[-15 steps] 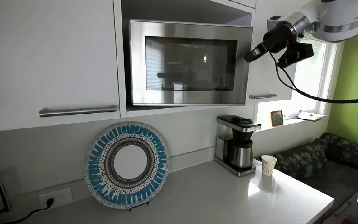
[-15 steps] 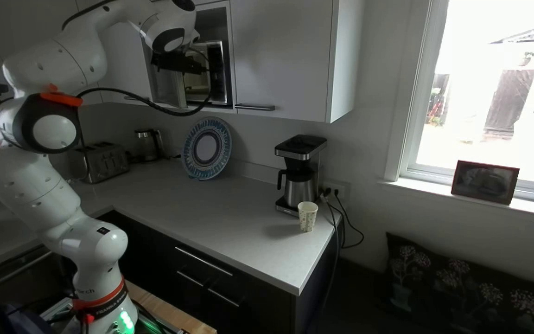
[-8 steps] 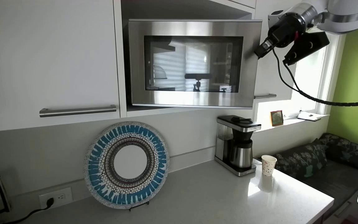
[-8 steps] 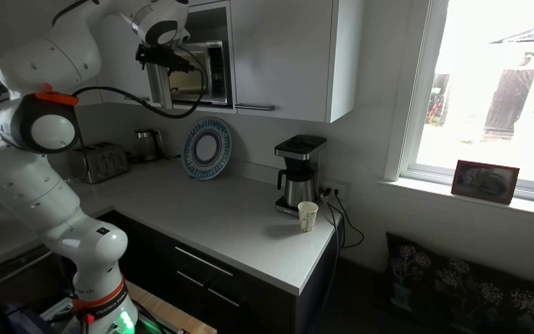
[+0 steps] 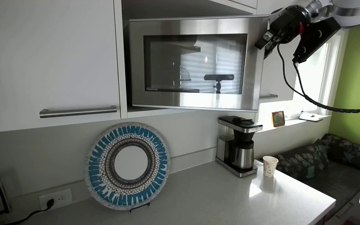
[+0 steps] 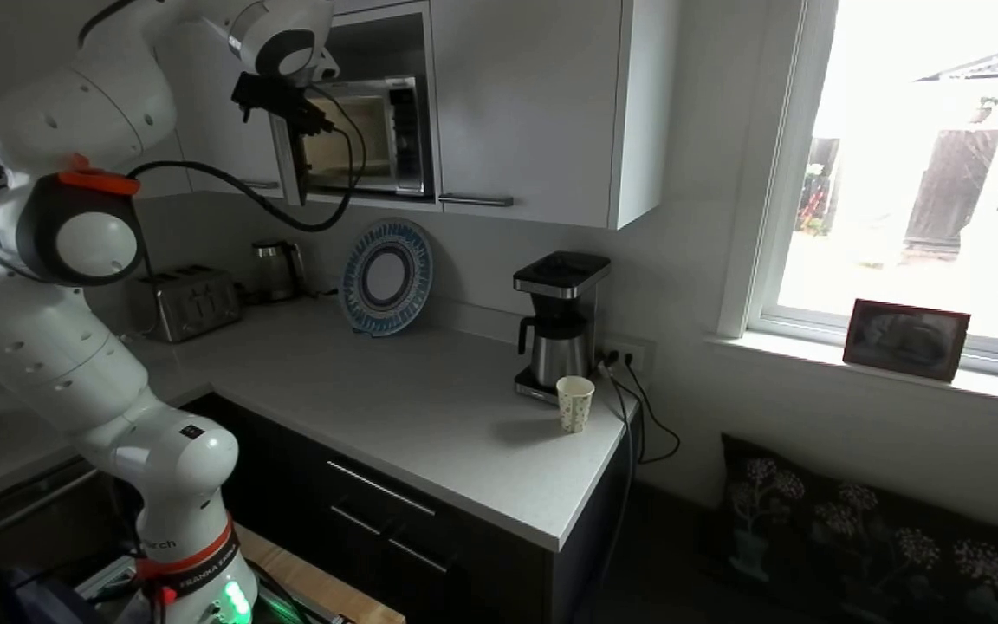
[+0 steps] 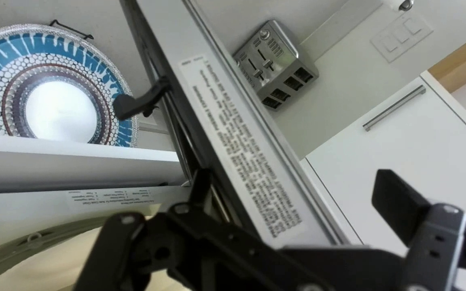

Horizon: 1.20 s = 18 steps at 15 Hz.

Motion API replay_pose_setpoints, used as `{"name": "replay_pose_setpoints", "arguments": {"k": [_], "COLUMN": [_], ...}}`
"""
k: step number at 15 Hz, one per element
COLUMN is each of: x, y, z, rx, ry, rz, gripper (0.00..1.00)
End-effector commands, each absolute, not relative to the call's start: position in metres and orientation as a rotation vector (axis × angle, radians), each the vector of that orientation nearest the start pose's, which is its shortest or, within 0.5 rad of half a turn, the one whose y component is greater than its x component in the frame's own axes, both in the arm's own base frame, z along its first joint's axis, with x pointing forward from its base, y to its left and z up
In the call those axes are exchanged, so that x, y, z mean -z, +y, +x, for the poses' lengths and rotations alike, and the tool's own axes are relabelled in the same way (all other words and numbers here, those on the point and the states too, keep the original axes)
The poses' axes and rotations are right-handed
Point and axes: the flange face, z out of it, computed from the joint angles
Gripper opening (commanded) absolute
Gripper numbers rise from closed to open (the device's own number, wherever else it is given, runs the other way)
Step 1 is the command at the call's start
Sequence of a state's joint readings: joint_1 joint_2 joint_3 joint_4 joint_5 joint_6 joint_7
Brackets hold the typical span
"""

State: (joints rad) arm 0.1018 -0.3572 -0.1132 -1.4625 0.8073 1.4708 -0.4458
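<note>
While the microwave door (image 7: 233,133) stands ajar, the claw (image 7: 293,182) straddles it, fingers (image 7: 397,198) parted; a cup (image 5: 270,167) stands on the counter (image 5: 198,200).

The arm (image 6: 53,360) is glossy white, with an orange band (image 6: 190,555) and black cable (image 5: 348,110)

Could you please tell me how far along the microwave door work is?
Already done: the microwave door is ajar, the microwave's inside showing. In hand: the gripper straddles the door's edge, jaws apart, in the wrist view. Left, probably: swinging it wider, as it stands only partly open.
</note>
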Motion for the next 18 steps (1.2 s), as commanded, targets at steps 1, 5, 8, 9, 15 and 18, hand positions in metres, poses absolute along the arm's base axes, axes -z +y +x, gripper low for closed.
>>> {"name": "replay_pose_setpoints", "arguments": {"k": [1, 5, 8, 9, 15, 18], "x": [-0.884, -0.891, -0.897, -0.899, -0.914, -0.905], "y": [0.092, 0.103, 0.113, 0.116, 0.12, 0.117], "z": [0.368, 0.354, 0.339, 0.333, 0.31, 0.316], "rx": [0.618, 0.555, 0.525, 0.507, 0.487, 0.491], "ry": [-0.707, -0.657, -0.653, -0.645, -0.574, -0.595], "rz": [-2.182, -2.197, -2.224, -2.236, -2.368, -2.386], "gripper": [1.0, 1.0, 1.0, 1.0, 1.0, 1.0]}}
